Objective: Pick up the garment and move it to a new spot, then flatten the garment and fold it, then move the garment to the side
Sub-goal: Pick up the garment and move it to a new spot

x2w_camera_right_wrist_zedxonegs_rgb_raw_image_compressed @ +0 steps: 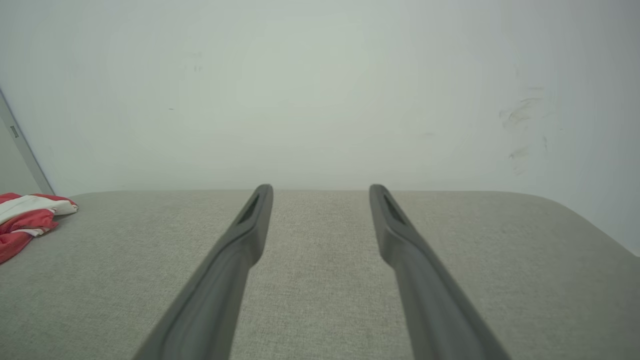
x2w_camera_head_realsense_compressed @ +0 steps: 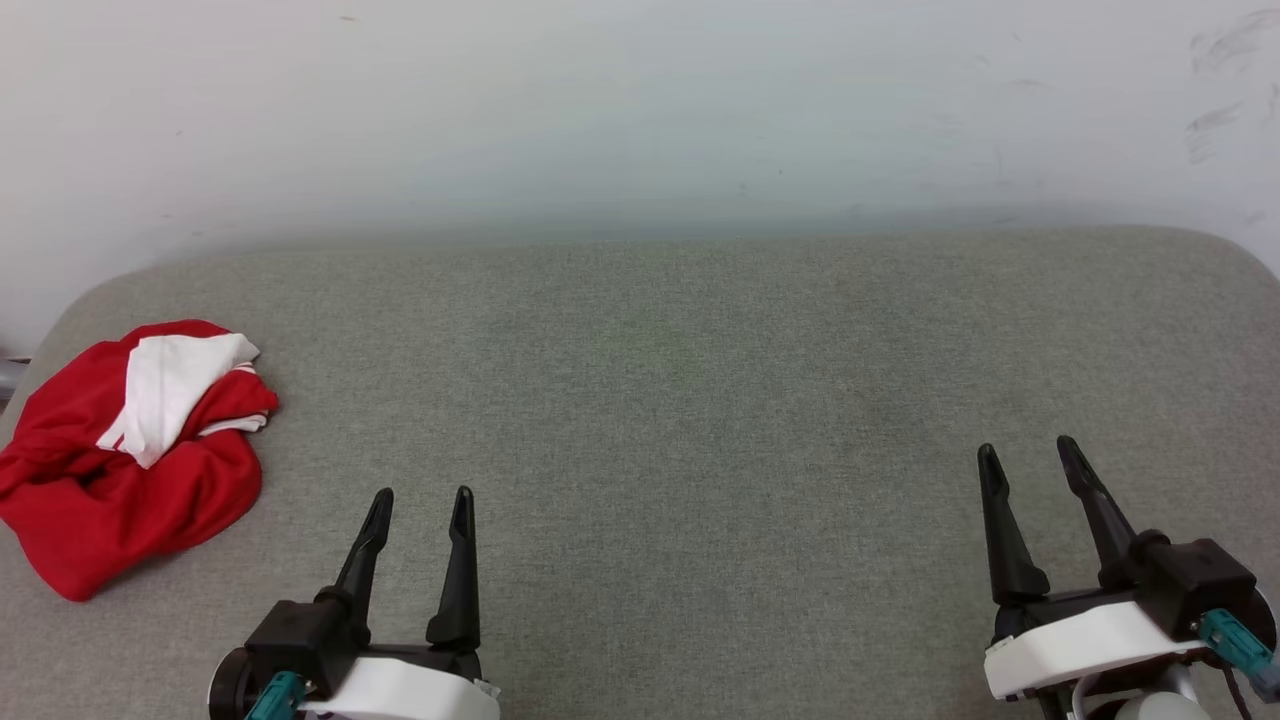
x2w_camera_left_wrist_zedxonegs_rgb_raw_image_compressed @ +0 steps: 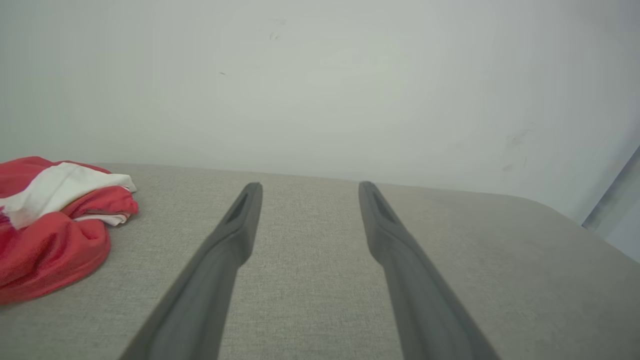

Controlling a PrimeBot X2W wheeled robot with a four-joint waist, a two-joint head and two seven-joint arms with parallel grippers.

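Observation:
The garment (x2w_camera_head_realsense_compressed: 120, 460) lies crumpled in a red heap with a white sleeve on top, at the far left of the grey fabric surface (x2w_camera_head_realsense_compressed: 650, 400). My left gripper (x2w_camera_head_realsense_compressed: 422, 495) stands open near the front edge, to the right of the heap and apart from it. Far off at the lower right, my right gripper (x2w_camera_head_realsense_compressed: 1030, 448) is open too, with nothing between its fingers. In the left wrist view the garment (x2w_camera_left_wrist_zedxonegs_rgb_raw_image_compressed: 50, 225) sits left of the left gripper (x2w_camera_left_wrist_zedxonegs_rgb_raw_image_compressed: 307, 186). From the right wrist, the garment (x2w_camera_right_wrist_zedxonegs_rgb_raw_image_compressed: 25, 220) peeks in at the left edge, well away from the right gripper (x2w_camera_right_wrist_zedxonegs_rgb_raw_image_compressed: 320, 188).
A pale wall (x2w_camera_head_realsense_compressed: 640, 110) rises right behind the surface's far edge, with scuff marks at the upper right. The surface's corners are rounded at back left and back right. A wide stretch of grey fabric lies between the two grippers.

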